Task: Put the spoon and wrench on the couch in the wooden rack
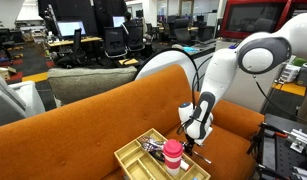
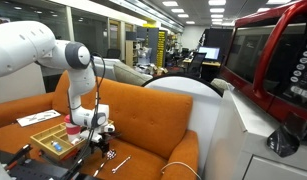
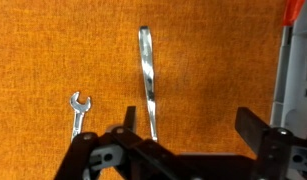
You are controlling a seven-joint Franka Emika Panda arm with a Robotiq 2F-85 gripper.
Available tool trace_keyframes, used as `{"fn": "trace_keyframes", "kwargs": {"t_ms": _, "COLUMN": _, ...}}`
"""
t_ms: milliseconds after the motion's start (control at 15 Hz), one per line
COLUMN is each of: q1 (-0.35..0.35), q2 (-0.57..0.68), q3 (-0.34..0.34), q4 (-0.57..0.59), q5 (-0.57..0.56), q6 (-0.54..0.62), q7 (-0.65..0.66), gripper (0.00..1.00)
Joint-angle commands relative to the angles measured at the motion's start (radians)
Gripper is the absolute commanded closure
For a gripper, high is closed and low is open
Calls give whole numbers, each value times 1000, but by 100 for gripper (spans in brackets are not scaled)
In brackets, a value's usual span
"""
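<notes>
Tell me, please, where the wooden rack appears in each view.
Exterior view: the wooden rack sits bottom centre on the couch seat.
Exterior view: wooden rack lower left, on the seat.
Wrist view: not recognisably in it.
Shared landmark: the orange couch fabric, in all three.

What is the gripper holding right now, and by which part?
Nothing. The gripper hangs with jaws open and empty; the spoon and wrench lie on the couch.

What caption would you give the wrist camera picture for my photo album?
Open gripper hovering above a spoon and small wrench lying apart on the orange couch.
</notes>
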State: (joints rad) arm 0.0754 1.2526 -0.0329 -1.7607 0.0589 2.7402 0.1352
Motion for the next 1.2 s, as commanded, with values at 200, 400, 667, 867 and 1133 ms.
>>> {"fn": "trace_keyframes", "kwargs": {"t_ms": 200, "q1": -1, "q2": 84, "q3": -18, "q4": 111, "q5": -7, "q6": -24, "q7": 2, "gripper": 0}}
{"fn": "trace_keyframes", "kwargs": {"t_ms": 400, "q1": 4, "q2": 84, "q3": -18, "q4": 118, "q5": -8, "q6": -36, "q7": 3, "gripper": 0}}
{"fn": "trace_keyframes", "kwargs": {"t_ms": 667, "q1": 42, "q2": 126, "q3": -60, "q4": 156, "q5": -15, "q6": -35, "q7": 47, "gripper": 0}}
{"fn": "trace_keyframes", "kwargs": {"t_ms": 867, "q1": 61, "q2": 179, "q3": -89, "q4": 214, "q5": -25, "q6": -32, "q7": 58, "gripper": 0}}
{"fn": "trace_keyframes", "kwargs": {"t_ms": 1133, "q1": 63, "q2": 250, "q3": -101, "q4": 313, "q5": -31, "q6": -58, "q7": 50, "gripper": 0}}
